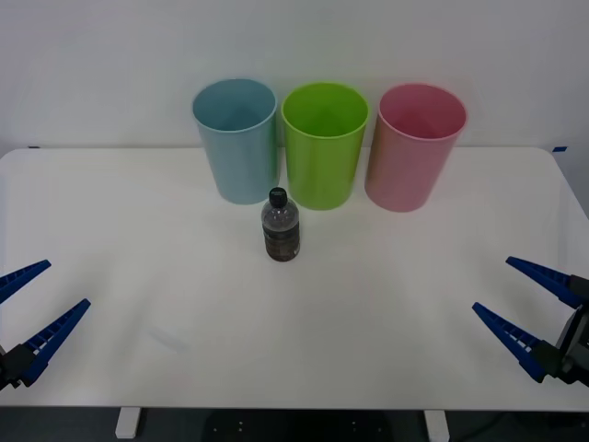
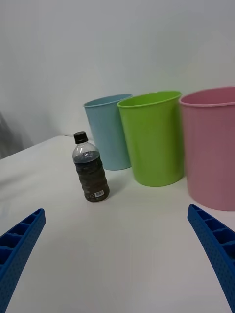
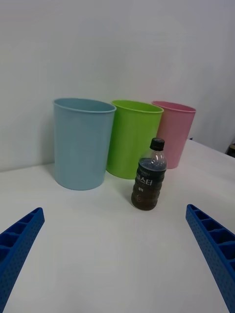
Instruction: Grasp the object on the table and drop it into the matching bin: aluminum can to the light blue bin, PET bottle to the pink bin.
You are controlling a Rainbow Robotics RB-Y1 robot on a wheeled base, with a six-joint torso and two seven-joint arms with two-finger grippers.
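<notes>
My right gripper (image 1: 522,309) hovers at the table's near right edge, fingers spread wide; my left gripper (image 1: 29,307) waits likewise spread at the near left. The PET bottle (image 1: 281,226) stands upright mid-table, just before the light blue bin (image 1: 236,140) and lime green bin (image 1: 324,145). I'd approach level, straddle the label, close gently, then carry to the pink bin (image 1: 415,146). The white table (image 1: 386,304) meets a plain pale wall.

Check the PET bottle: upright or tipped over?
Upright. The PET bottle stands on its base on the table, black cap on top, untouched.
</notes>
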